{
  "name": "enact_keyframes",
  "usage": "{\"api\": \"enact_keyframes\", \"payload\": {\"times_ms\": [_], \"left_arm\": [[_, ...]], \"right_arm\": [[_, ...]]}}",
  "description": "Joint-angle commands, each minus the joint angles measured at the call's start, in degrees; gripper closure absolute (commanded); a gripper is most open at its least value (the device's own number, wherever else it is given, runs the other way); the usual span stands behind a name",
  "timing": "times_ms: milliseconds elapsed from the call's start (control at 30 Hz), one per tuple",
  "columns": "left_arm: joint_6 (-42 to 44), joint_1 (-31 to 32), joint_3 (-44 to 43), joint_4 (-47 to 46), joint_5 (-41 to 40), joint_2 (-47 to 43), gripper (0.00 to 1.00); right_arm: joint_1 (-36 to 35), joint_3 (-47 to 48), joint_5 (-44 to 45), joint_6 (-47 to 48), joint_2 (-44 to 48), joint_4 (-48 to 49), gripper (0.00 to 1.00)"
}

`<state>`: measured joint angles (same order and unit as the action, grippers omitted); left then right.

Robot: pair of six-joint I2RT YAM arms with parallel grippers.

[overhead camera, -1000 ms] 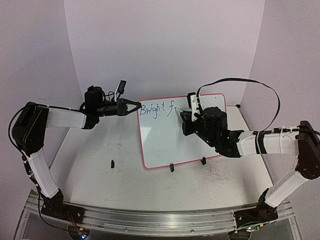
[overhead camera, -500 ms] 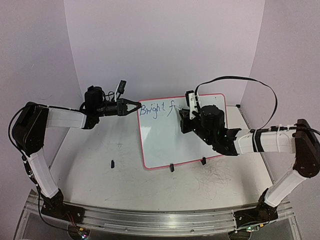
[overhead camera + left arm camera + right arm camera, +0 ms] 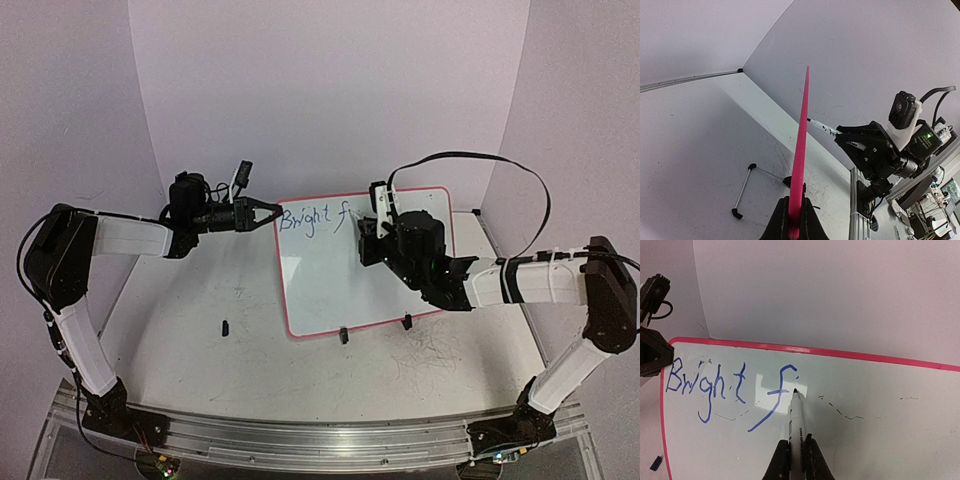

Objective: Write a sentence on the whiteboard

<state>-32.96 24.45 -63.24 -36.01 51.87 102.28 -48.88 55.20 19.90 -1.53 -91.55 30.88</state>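
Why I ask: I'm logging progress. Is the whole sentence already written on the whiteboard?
No, the sentence reads only "Bright f" on the whiteboard, marker tip at the f.
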Motion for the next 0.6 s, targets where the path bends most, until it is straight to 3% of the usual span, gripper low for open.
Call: {"api": "enact_keyframes", "payload": {"times_ms": [0,567], "left_arm": [[0.7,1.9,-0.2,1.2,1.5,0.2,1.00],[0.7,2.0,-0.3,1.3,1.5,0.1,1.00]], "right_arm": [[0.0,1.1,0.8,-0.7,-0.6,-0.2,1.00],[-0.8,-3.3,-0.4,-3.0,2.1,-1.6,1.00]]}}
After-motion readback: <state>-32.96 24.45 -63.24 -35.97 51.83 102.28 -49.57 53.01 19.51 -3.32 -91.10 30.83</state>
